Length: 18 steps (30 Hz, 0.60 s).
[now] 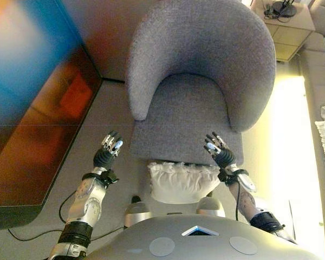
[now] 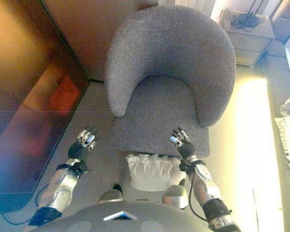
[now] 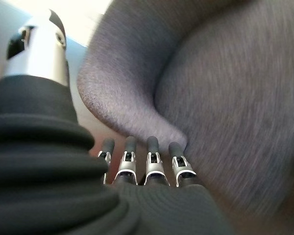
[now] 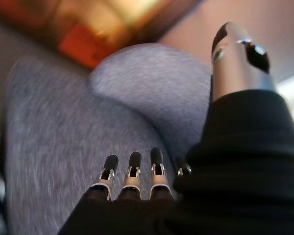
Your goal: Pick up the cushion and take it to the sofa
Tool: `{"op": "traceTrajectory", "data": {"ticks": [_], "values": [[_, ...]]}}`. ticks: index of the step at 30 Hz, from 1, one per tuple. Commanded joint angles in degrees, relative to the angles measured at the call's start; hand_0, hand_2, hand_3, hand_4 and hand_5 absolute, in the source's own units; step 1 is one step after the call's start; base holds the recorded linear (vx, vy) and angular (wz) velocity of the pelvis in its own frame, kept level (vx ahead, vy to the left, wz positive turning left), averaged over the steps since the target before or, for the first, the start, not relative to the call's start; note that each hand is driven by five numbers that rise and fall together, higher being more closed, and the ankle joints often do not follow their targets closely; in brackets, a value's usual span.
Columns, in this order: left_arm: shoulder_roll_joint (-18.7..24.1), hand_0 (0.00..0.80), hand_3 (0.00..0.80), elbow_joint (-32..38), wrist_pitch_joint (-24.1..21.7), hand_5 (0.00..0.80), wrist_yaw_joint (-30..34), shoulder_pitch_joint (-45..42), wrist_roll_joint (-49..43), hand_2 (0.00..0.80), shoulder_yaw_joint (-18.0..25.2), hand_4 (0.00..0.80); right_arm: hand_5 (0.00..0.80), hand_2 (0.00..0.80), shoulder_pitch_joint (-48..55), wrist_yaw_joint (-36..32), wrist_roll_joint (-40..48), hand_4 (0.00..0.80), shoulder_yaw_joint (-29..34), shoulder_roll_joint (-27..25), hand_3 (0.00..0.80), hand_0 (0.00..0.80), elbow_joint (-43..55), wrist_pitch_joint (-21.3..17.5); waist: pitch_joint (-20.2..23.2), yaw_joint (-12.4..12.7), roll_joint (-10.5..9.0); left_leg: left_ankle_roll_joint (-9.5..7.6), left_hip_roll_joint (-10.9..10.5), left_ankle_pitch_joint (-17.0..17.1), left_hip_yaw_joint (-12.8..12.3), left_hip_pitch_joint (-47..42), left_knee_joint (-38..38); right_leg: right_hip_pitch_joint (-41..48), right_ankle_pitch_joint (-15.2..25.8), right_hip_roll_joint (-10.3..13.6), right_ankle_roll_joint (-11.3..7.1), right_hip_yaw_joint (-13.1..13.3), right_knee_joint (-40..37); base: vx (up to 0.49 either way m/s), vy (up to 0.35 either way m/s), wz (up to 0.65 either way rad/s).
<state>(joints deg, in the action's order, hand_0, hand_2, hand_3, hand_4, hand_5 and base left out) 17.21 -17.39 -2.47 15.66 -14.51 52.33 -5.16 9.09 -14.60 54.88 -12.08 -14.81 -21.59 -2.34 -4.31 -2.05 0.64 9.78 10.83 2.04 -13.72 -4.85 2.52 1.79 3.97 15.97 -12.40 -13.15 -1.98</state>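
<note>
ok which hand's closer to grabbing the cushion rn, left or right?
Right, probably. The right hand hovers over the armchair seat's front edge, just above the white cushion's corner. The left hand is out over the floor, off to the side. Both are open and empty.

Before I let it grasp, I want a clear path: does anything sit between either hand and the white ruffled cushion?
Nothing visible does. The white ruffled cushion lies between the open left hand and right hand.

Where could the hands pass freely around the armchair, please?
The grey fabric armchair's seat is bare between its curved arms. Floor is open left of it, toward the dark cabinet. It is crowded at the seat's front edge, where the white ruffled cushion sits.
</note>
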Motion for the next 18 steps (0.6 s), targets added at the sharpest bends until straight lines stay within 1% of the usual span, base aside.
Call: {"op": "traceTrajectory", "data": {"ticks": [1, 2, 3, 4, 5, 6, 7, 8, 12, 16, 18], "values": [[-2.0, 0.0, 0.0, 1.4, 8.0, 0.0, 17.0, 2.1, 20.2, 0.0, 3.2, 0.0, 0.0, 0.0, -3.4, -18.5, 22.1, 0.0, 3.7, 4.9, 0.0, 0.0, 2.9, 6.6, -0.1, 1.7, -1.64, -1.37, 3.7, 0.4, 0.9, 2.8, -4.0, -1.3, 4.5, 4.4, -1.26, -2.5, 1.5, 0.002, -0.014, -0.1], [-3.5, 0.0, 0.0, 1.6, 11.3, 0.0, 20.1, 1.9, 24.7, 0.0, 3.5, 0.0, 0.0, 0.0, -3.5, -21.9, 26.0, 0.0, 4.7, 6.5, 0.0, 0.0, 2.9, 8.7, 0.1, 1.9, -1.55, -1.24, 3.8, 0.6, 0.7, 2.7, -3.4, -1.1, 4.8, 4.3, -1.39, -2.9, 0.9, 0.004, -0.003, -0.08], [-5.6, 0.0, 0.0, 1.2, 15.7, 0.0, 24.7, 1.7, 30.7, 0.0, 3.9, 0.0, 0.0, 0.0, -3.7, -25.2, 30.5, 0.0, 6.1, 8.4, 0.0, 0.0, 3.1, 11.5, 0.5, 2.0, -1.39, -1.07, 3.8, 0.9, 0.5, 2.6, -2.7, -0.8, 5.1, 4.3, -1.54, -3.4, 0.2, 0.0, 0.0, 0.0], [-7.1, 0.0, 0.0, 0.9, 17.4, 0.0, 26.3, 1.5, 32.1, 0.0, 4.3, 0.0, 0.0, 0.0, -3.9, -26.1, 31.2, 0.0, 6.9, 9.3, 0.0, 0.0, 3.2, 12.5, 0.8, 2.1, -1.34, -0.95, 3.9, 0.9, 0.5, 2.5, -2.2, -0.7, 5.4, 4.2, -1.63, -3.8, -0.2, 0.0, 0.0, 0.0], [-8.4, 0.0, 0.0, 0.7, 16.9, 0.0, 26.9, 1.4, 32.3, 0.0, 3.6, 0.0, 0.0, 0.0, -4.1, -25.6, 29.9, 0.0, 7.1, 10.2, 0.0, 0.0, 3.7, 12.6, 1.0, 2.1, -1.33, -0.84, 3.9, 1.0, 0.4, 2.2, -1.8, -0.6, 5.6, 4.1, -1.78, -4.0, -0.6, 0.0, 0.0, 0.0], [-9.0, 0.0, 0.0, 1.0, 15.6, 0.0, 26.5, 1.4, 31.6, 0.0, 2.8, 0.0, 0.0, 0.0, -4.4, -24.0, 26.9, 0.0, 6.8, 10.4, 0.0, 0.0, 4.0, 11.6, 1.1, 2.0, -1.33, -0.81, 3.9, 1.1, 0.4, 2.0, -1.4, -0.6, 5.9, 3.9, -1.88, -4.1, -1.0, 0.0, 0.0, 0.0], [-9.2, 0.0, 0.0, 1.2, 14.6, 0.0, 26.2, 1.4, 31.1, 0.0, 2.3, 0.0, 0.0, 0.0, -4.3, -23.5, 25.2, 0.0, 6.2, 10.3, 0.0, 0.0, 4.0, 11.0, 1.2, 1.9, -1.34, -0.83, 3.8, 1.2, 0.3, 1.8, -1.1, -0.6, 6.0, 3.8, -1.96, -4.2, -1.3, 0.0, 0.0, 0.0], [-9.1, 0.0, 0.0, 1.0, 14.1, 0.0, 26.2, 1.4, 31.3, 0.0, 2.1, 0.0, 0.0, 0.0, -4.2, -24.0, 24.7, 0.0, 5.9, 10.2, 0.0, 0.0, 3.6, 11.3, 1.3, 1.9, -1.35, -0.85, 3.7, 1.2, 0.1, 1.7, -0.9, -0.7, 6.2, 3.6, -2.03, -4.3, -1.6, 0.0, 0.0, 0.0], [-9.2, 0.0, 0.0, 0.6, 14.7, 0.0, 26.1, 1.3, 31.5, 0.0, 3.8, 0.0, 0.0, 0.0, -2.7, -25.9, 22.9, 0.0, 5.8, 9.8, 0.0, 0.0, 3.0, 12.9, 2.3, 2.1, -1.81, -0.92, 3.6, 1.3, -0.7, 1.4, 0.0, -1.1, 6.2, 3.1, -1.97, -4.6, -2.2, 0.008, -0.02, -0.03], [-9.0, 0.0, 0.0, 1.0, 15.1, 0.0, 25.2, 0.6, 32.2, 0.0, 4.4, 0.0, 0.0, 0.0, -2.1, -26.0, 24.3, 0.0, 5.1, 9.7, 0.0, 0.0, 4.3, 13.4, 2.6, 2.1, -2.14, -1.12, 3.6, 0.9, -0.6, 1.0, -0.6, -1.0, 5.5, 2.2, -1.41, -3.6, -1.8, 0.041, -0.028, -0.05], [-9.0, 0.0, 0.0, 0.9, 15.2, 0.0, 25.5, 0.7, 32.2, 0.0, 4.6, 0.0, 0.0, 0.0, -1.9, -25.4, 23.3, 0.0, 5.0, 9.6, 0.0, 0.0, 4.4, 13.2, 2.6, 2.0, -2.13, -1.07, 3.9, 0.9, -0.5, 1.2, -1.1, -1.0, 5.4, 1.9, -1.19, -3.3, -1.7, 0.016, -0.014, -0.09]]}}
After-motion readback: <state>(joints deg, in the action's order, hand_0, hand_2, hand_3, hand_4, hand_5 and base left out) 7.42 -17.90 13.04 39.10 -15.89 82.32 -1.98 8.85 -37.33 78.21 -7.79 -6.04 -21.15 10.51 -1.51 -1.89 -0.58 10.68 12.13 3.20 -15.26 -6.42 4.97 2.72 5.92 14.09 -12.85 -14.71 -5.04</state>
